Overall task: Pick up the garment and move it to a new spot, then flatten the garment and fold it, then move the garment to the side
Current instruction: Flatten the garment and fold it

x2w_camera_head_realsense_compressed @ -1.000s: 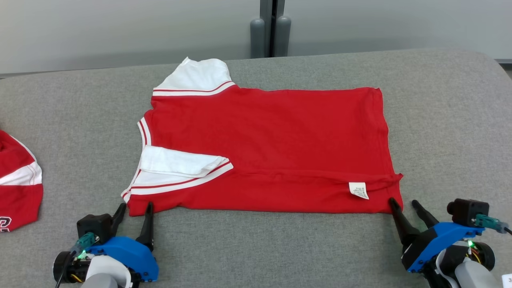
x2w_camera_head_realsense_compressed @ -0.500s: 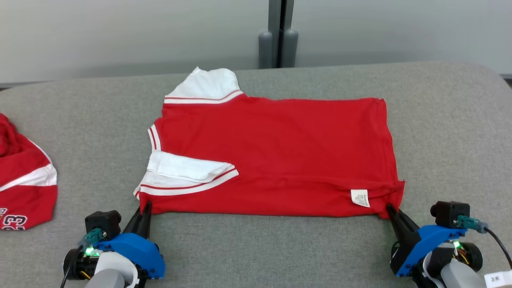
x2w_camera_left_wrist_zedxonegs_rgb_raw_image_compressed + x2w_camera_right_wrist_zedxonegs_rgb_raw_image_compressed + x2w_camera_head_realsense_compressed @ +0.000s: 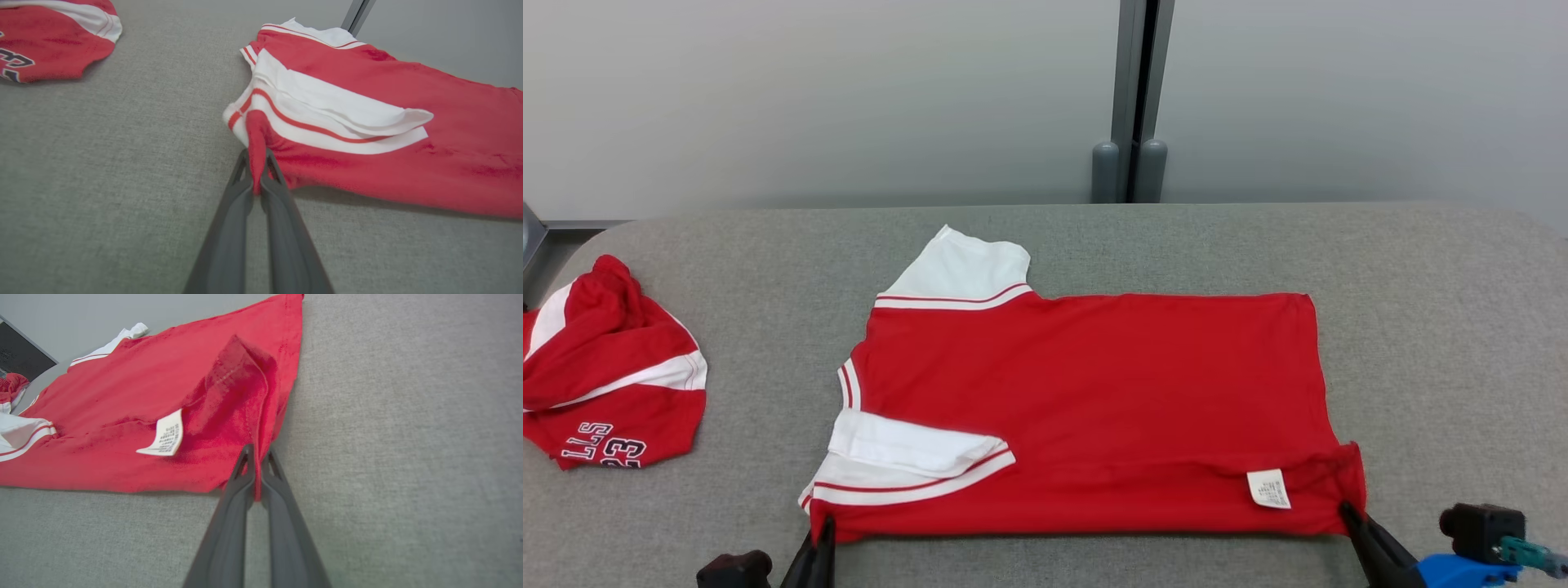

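Nearest the camera, the left gripper (image 3: pixel 256 163) has both dark fingers drawn together on a pinch of red cloth at the near left corner of the garment (image 3: pixel 1094 392), just beneath the white, red-striped band of the near sleeve (image 3: pixel 907 445). The pinched corner rises slightly off the grey padded table (image 3: pixel 1462 327). At the opposite near corner, the right gripper (image 3: pixel 257 457) is likewise closed on the red hem, with a thin edge of fabric caught between its fingers and the cloth above it gathered into a small raised fold. A white care label (image 3: pixel 1268 488) lies on the garment just to the left of this grip. The garment itself is a red shirt lying nearly flat at the middle of the table. Its length runs left to right in the head view: sleeves and neck end to the left, straight hem to the right. The near sleeve is folded in over the body. Beyond the red body, the far sleeve (image 3: pixel 964 269), white with a red stripe, projects towards the table's far edge. Well apart at the far left lies a second red-and-white garment (image 3: pixel 613 384), crumpled, with dark numerals on it. Behind the table stands a pale wall (image 3: pixel 809 98) divided by a grey upright post (image 3: pixel 1131 98).
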Robot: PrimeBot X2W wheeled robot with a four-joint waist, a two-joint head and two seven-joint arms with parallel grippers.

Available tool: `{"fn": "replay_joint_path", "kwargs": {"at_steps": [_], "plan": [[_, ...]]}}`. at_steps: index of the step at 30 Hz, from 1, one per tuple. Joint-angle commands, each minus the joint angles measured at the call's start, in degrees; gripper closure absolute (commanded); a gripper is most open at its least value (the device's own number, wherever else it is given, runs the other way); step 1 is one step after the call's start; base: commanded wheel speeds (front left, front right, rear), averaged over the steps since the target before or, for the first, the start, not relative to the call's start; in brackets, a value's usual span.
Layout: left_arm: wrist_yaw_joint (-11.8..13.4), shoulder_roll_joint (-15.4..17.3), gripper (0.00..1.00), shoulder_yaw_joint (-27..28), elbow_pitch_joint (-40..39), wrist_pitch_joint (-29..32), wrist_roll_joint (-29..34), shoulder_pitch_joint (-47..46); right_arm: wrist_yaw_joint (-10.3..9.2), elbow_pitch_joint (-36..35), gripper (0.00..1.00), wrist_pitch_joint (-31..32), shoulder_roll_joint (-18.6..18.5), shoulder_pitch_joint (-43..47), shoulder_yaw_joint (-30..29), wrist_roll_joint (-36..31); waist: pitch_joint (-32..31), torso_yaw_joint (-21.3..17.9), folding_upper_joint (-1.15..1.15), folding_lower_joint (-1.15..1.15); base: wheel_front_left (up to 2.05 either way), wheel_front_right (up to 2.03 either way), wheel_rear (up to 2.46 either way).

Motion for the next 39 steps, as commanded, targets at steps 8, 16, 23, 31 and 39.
{"fn": "replay_joint_path", "kwargs": {"at_steps": [8,16,23,31,39], "plan": [[6.15,2.46,1.0,0.93,-15.08,2.76,-0.11,10.56,0.01,-13.45,1.0,6.17,-0.15,10.68,-6.73,-0.47,0.83,0.66,0.01,0.01,0.0,0.0,0.0],[9.77,3.17,0.0,-0.22,-23.94,6.32,0.28,15.43,0.01,-19.62,0.53,11.04,4.41,15.39,-10.41,-2.98,1.8,0.44,0.01,0.01,0.0,0.0,0.0],[9.14,2.54,0.0,1.08,-24.23,2.5,0.65,13.24,0.01,-19.94,0.0,9.15,5.77,12.28,-11.6,-6.62,1.34,-0.16,0.01,0.01,0.0,0.0,0.0],[8.92,2.24,0.0,5.06,-25.77,-0.27,3.03,9.44,0.01,-20.18,0.0,4.98,6.05,7.64,-10.64,-9.25,0.7,-0.61,0.01,0.01,0.0,0.0,0.0],[7.54,-0.48,0.0,13.29,-30.31,-0.51,9.48,7.38,0.02,-17.5,0.0,-4.38,6.85,2.11,-8.74,-12.63,0.84,-1.02,0.01,0.01,0.0,0.0,0.0]]}}
